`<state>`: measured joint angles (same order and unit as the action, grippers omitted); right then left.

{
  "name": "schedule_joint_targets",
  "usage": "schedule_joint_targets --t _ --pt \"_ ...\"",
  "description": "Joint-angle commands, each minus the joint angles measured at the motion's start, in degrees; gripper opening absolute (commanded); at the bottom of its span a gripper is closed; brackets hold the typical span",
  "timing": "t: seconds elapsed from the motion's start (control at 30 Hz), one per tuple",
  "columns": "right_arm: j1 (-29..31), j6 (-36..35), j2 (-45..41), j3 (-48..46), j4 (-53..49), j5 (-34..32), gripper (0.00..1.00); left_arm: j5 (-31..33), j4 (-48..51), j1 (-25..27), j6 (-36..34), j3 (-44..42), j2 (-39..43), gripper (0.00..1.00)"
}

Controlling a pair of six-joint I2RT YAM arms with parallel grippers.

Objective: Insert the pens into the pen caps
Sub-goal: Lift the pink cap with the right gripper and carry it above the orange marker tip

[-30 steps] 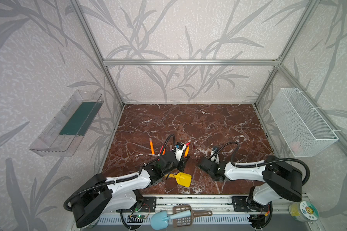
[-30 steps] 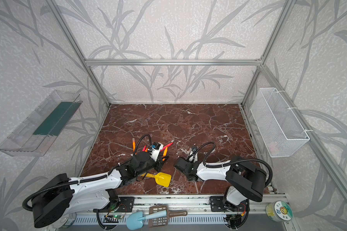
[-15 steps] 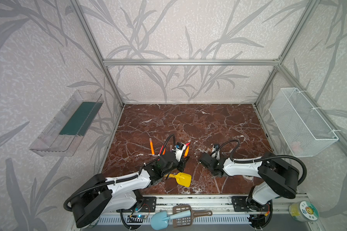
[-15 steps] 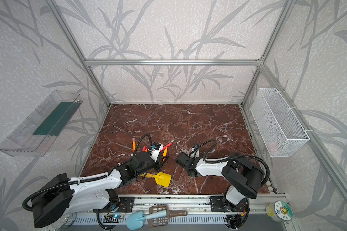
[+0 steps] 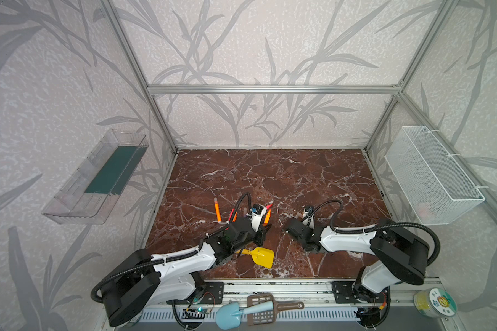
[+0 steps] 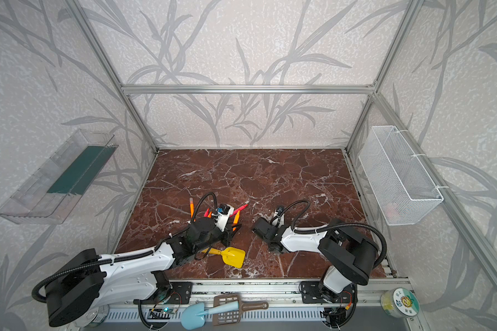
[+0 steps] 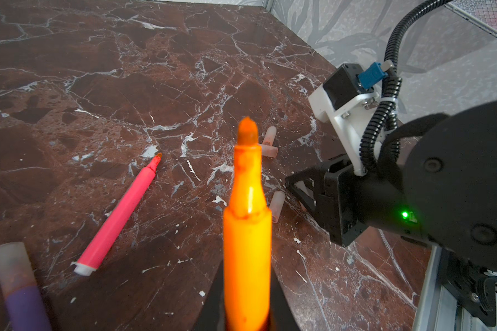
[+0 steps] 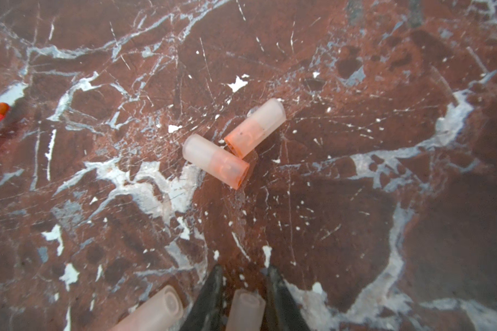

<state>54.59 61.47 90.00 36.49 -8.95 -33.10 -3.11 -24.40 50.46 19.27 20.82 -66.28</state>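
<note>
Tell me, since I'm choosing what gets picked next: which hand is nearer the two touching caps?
Right. The right hand sits just short of the two touching caps, closed on another cap; the left hand, holding an orange pen, is farther back.

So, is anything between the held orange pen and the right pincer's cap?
Nothing visibly blocks the orange pen in the left pincer from the cap in the right pincer, though a loose cap lies close beside it.
</note>
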Motion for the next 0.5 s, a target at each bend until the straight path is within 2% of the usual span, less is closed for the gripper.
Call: schedule_joint_targets --t 0.0,0.23,0.47 --pt "-0.1 0.8 -1.4 -1.7 -2.3 3.2 0.29 -0.6 0.0 -0.3 -0.2 -0.2 1.1 0.00" --pt "-0.1 1.0 -3.9 -3.1 -2.0 4.3 0.29 -0.7 -0.1 -0.2 -0.1 -0.1 1.1 0.00" --pt "-0.1 1.2 -2.4 -2.9 -1.9 3.8 0.29 -0.9 -0.2 -0.3 -0.1 0.0 0.8 0.00"
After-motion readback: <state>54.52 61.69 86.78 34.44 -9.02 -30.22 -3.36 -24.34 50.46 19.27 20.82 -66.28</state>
